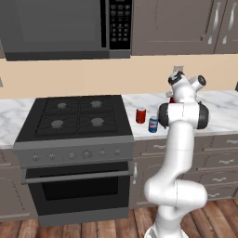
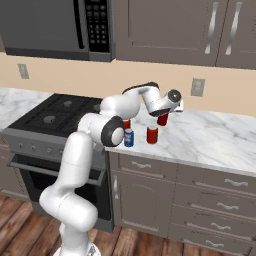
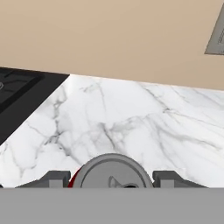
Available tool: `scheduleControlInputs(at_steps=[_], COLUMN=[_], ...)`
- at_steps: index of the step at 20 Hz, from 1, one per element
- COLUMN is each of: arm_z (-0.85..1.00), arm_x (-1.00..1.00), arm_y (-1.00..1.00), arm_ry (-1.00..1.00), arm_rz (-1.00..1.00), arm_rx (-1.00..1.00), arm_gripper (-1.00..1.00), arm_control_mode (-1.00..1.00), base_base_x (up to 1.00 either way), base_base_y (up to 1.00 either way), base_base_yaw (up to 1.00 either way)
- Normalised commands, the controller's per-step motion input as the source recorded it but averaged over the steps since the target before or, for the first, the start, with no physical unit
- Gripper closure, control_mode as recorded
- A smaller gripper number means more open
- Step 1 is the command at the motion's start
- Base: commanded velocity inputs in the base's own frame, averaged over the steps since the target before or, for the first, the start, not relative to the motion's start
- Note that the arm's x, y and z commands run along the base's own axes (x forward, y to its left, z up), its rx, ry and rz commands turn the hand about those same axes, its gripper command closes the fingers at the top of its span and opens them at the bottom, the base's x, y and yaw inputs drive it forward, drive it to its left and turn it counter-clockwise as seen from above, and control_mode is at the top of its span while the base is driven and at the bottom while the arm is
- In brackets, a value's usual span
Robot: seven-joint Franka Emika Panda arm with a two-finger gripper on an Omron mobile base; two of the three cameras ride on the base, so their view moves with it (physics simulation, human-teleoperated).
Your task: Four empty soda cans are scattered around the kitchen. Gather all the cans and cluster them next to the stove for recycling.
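The stove [image 1: 76, 118] fills the centre-left of the left base view, its black four-burner top complete, its lower front cut off by nothing but the frame's lower left region of floor; in the right base view the arm hides its right edge. The microwave [image 1: 65, 28] hangs above it, cropped by the upper edge. The marble counter [image 2: 215, 135] runs right of the stove, cut by the frame edge. The white arm [image 2: 87, 150] rises from the lower left of the right base view and bends over the counter. Its gripper [image 2: 163, 116] is clamped around a red soda can [image 2: 162, 119], held just above the marble at frame centre; in the hand view that can's silvery top [image 3: 114, 172] sits between the two dark fingertips [image 3: 52, 178], its body cut off below. A second red can [image 2: 152, 134] stands on the counter beneath. A blue can [image 2: 129, 137] stands beside it, near the stove. Another red can [image 2: 126, 124] is mostly hidden behind the arm.
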Motion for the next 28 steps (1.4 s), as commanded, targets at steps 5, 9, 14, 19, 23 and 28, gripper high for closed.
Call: scheduleControlInputs(at_steps=[5, 9, 14, 19, 23, 28], arm_z=[-0.01, -0.05, -0.03, 0.0, -0.04, -0.11], arm_x=[0.11, 0.06, 0.0, 0.06, 0.12, 0.1], arm_y=[0.38, 0.36, 0.33, 0.3, 0.31, 0.29], arm_ry=[-0.05, -0.03, -0.04, -0.04, -0.02, -0.01], arm_rz=[0.0, 0.0, 0.0, 0.0, 0.0, 0.0], arm_rx=[0.0, 0.0, 0.0, 0.0, 0.0, 0.0], arm_gripper=[1.0, 1.0, 1.0, 1.0, 1.0, 1.0], arm_control_mode=[-1.0, -1.0, -1.0, -1.0, -1.0, -1.0], base_base_x=[0.0, 0.0, 0.0, 0.0, 0.0, 0.0], base_base_y=[0.0, 0.0, 0.0, 0.0, 0.0, 0.0], base_base_yaw=[0.0, 0.0, 0.0, 0.0, 0.0, 0.0])
